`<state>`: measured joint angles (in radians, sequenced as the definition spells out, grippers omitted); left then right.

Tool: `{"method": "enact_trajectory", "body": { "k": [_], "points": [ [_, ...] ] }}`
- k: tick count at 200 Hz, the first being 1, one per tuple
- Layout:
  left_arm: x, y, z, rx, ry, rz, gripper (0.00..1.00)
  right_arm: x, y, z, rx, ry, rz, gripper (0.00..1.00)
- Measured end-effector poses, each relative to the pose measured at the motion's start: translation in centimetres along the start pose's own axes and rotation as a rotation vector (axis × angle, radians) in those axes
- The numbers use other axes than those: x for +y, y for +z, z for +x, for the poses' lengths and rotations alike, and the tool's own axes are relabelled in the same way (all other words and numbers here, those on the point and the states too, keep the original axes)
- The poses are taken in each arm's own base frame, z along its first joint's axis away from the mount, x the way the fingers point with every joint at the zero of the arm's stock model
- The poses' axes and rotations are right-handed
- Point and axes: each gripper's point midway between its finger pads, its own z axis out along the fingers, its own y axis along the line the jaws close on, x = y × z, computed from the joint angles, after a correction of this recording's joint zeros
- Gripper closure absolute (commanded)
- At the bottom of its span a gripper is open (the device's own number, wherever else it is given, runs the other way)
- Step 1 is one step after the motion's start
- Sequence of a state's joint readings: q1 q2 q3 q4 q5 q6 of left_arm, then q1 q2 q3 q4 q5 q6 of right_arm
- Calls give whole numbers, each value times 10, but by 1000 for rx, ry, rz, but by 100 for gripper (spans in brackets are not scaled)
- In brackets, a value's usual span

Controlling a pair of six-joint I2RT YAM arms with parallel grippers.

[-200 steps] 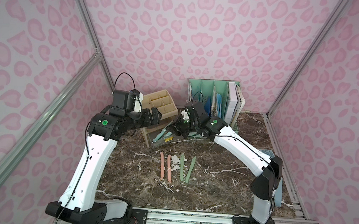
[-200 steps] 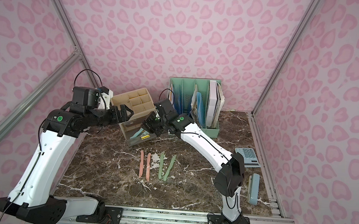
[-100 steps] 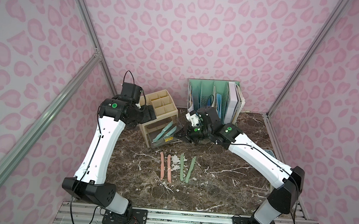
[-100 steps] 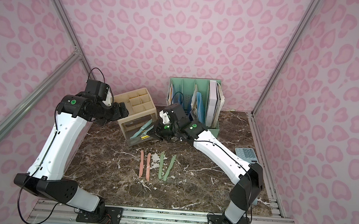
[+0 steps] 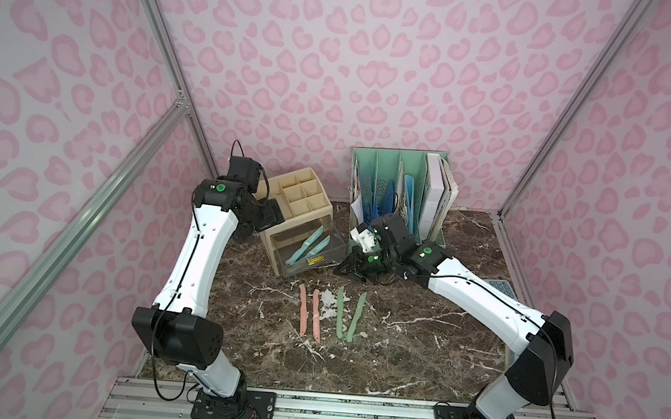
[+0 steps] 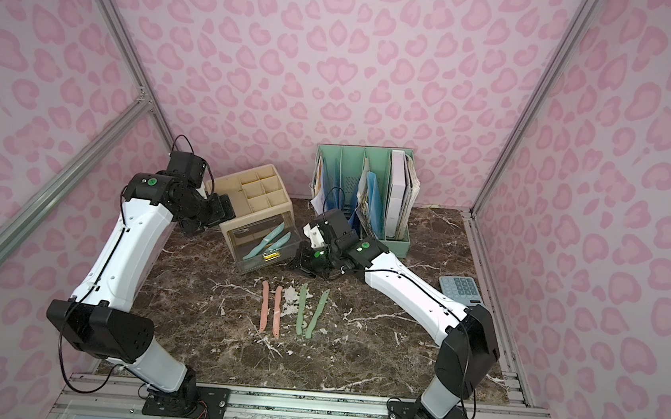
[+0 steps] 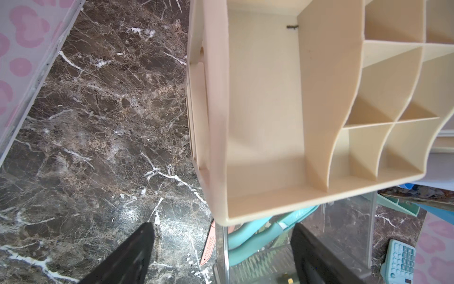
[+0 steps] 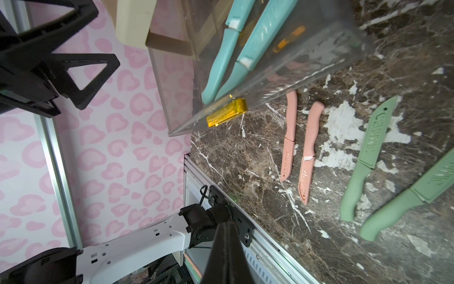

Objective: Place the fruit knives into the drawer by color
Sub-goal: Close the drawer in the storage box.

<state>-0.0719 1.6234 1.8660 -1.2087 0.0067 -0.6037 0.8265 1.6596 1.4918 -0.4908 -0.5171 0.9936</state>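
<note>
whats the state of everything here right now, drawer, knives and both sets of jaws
clear plastic drawer, pulled out, open
two teal blue knives, lying inside the drawer
two salmon pink knives, flat on the marble table, side by side
two sage green knives, flat on the table beside the pink pair
left jaws, open, empty
right jaws, shut, empty

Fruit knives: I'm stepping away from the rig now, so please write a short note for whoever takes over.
Left gripper: open, empty, beside the organizer.
Right gripper: shut, empty, near the drawer's front.
Done: both teal knives lie in the pulled-out clear drawer.
To do: two pink knives and two green knives lie side by side on the table.
</note>
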Motion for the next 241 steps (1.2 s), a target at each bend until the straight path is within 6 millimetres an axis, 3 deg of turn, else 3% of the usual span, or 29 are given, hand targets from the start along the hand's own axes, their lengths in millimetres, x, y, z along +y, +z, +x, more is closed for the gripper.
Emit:
{"method": "enact_trajectory", "body": {
  "k": [89,241],
  "points": [
    [1,17,-2,21,-6,-5,11,-24,32,-11,21,-4,45,100],
    [8,33,-4,39,-17,-23,11,-11,64,-44,17,-62,27,100]
  ]
}}
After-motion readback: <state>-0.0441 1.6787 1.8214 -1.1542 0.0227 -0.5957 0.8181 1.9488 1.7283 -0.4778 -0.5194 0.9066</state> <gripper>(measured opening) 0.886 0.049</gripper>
